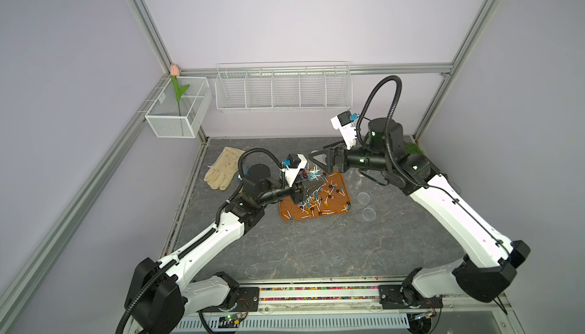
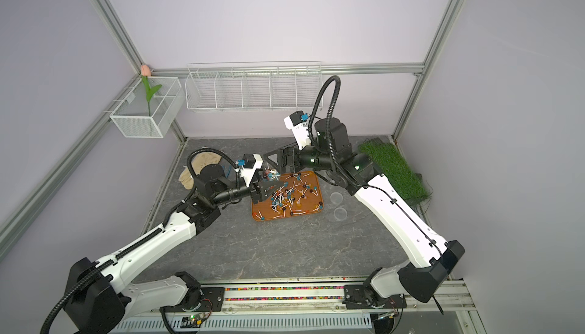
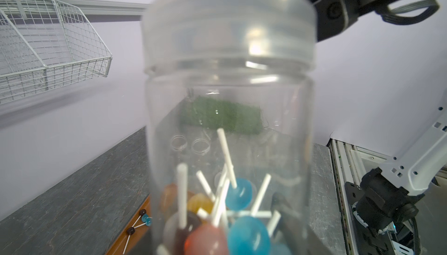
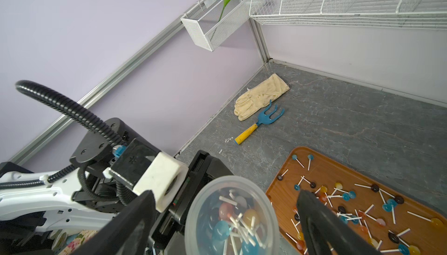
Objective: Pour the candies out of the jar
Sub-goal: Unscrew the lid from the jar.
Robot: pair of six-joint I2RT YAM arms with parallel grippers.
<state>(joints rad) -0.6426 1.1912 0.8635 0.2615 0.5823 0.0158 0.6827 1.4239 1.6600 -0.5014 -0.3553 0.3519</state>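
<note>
Left gripper (image 1: 316,186): clamped low on the clear jar (image 3: 229,120), holding it upright high above the table.
Right gripper (image 4: 225,193): jaws apart astride the lid (image 3: 229,24), probably to unscrew it.
Candies (image 3: 238,193): lollipops sealed inside the jar; many more lie scattered on the brown tray (image 4: 338,169).

No readable txt, labels, brands or nos. on anything in any view.

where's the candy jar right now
In both top views the jar stands upright in the left gripper high above the table, with the open right gripper at its lid.
</note>
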